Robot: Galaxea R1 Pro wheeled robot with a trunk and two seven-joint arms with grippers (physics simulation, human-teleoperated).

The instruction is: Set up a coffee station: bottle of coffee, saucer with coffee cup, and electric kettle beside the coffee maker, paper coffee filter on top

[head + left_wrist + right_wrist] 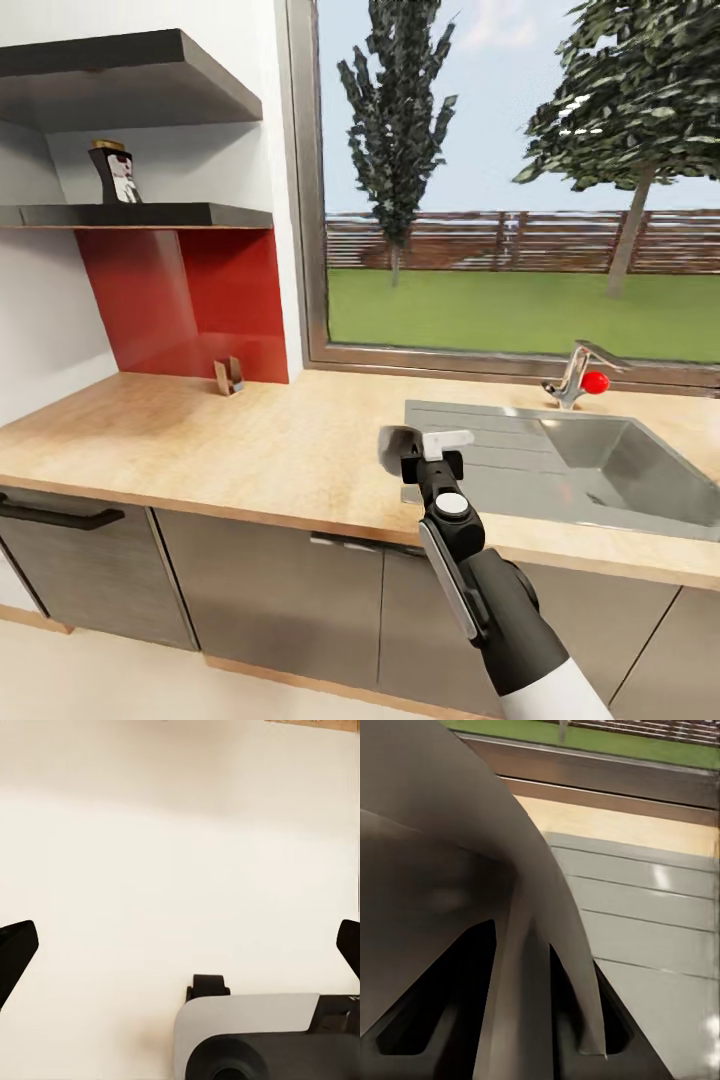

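On shelf [190, 213]: coffee bottle [116, 172], label unreadable. Right fingers [425, 445] clamp saucer [398, 447]; left fingers [16, 949] spread.

right arm extended forward, right gripper [415, 448] clamped on thin grey object; left gripper [180, 945] fingers spread.

I see a light wood counter [200, 440] running under the window, with a steel sink [640, 480] and ribbed drainboard [480, 425] set into it and a faucet [578, 375] behind. A small brown holder [228, 376] stands near the red backsplash. Dark wall shelf [140, 214] carries the coffee bottle [117, 172], upright.
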